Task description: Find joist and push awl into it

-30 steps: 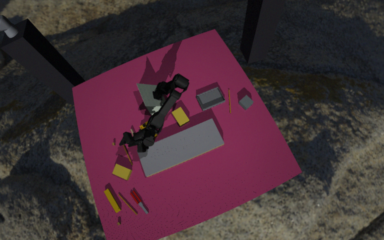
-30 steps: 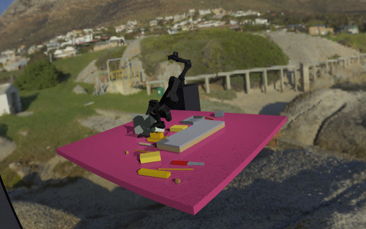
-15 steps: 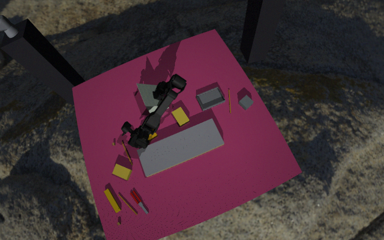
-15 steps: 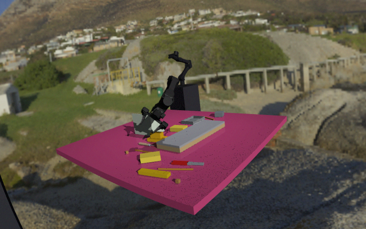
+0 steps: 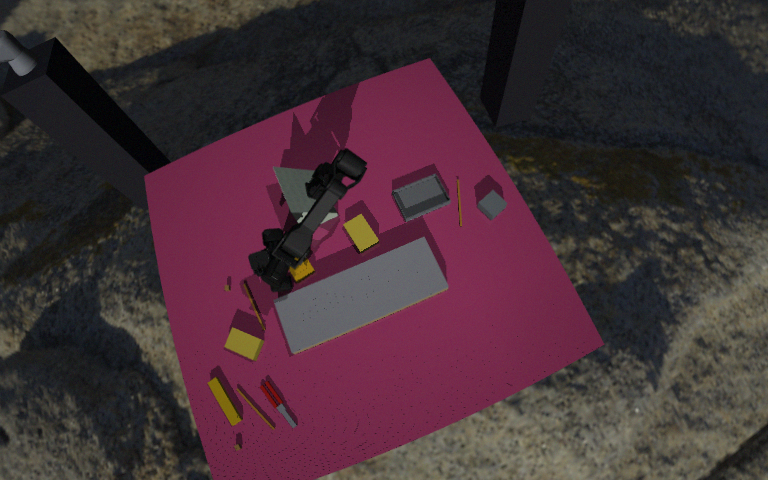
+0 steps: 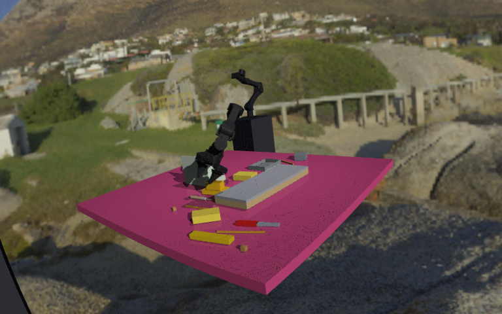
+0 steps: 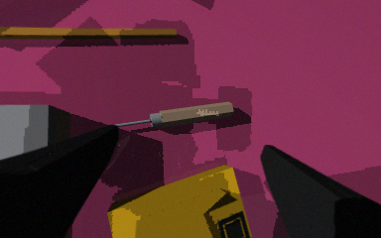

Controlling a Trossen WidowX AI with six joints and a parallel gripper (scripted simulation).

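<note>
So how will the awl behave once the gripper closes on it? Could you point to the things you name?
The awl (image 6: 199, 197) (image 7: 196, 113) will probably feel stiff: its handle is one straight block and its shank thin and straight. It may resist rolling, since the handle looks flat-sided. Pinched by the handle, it could swivel if gripped off-centre, as the shank sticks out well past one end.

1. On the tabletop (image 5: 481, 316) (image 6: 333, 185) (image 7: 308, 74) lies the floor panel (image 5: 360, 294) (image 6: 263, 185) (image 7: 22, 129).
2. Near one end sits the stud finder (image 5: 303, 271) (image 6: 215, 186) (image 7: 174, 205).
3. The awl (image 6: 198, 197) (image 7: 195, 113) lies between stud finder and stick (image 5: 253, 304) (image 6: 194, 206) (image 7: 99, 33).
4. Near the other end sits the tray (image 5: 420, 198) (image 6: 263, 165).
</note>
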